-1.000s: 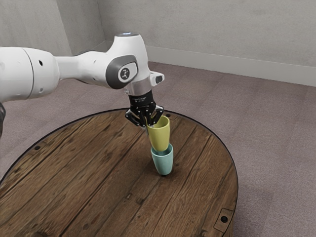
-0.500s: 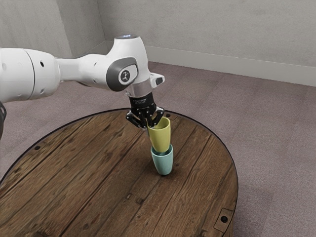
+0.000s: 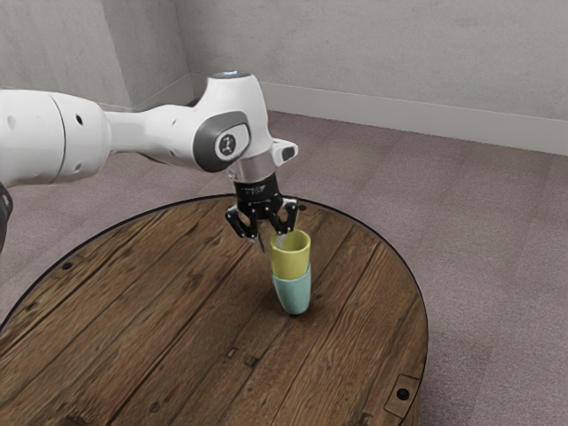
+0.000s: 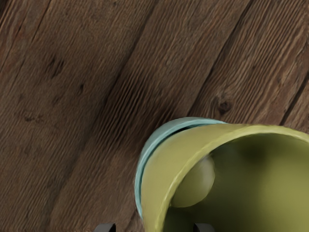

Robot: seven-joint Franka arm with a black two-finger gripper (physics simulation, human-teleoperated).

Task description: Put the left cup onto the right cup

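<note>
Our white arm (image 3: 133,133) reaches in from the exterior view's left, wrist pointing down. The black two-finger gripper (image 3: 264,229) hangs just above the yellow-green plastic cup, fingers spread and gripping nothing. The yellow-green plastic cup (image 3: 291,253) sits nested in the teal cup (upright). Beneath the teal cup is a round dark-plank table (image 3: 133,337), with grey carpet (image 3: 479,204) beyond.

yellow cup (image 3: 290,255), teal cup (image 3: 292,294), brown table (image 3: 160,337)
</note>
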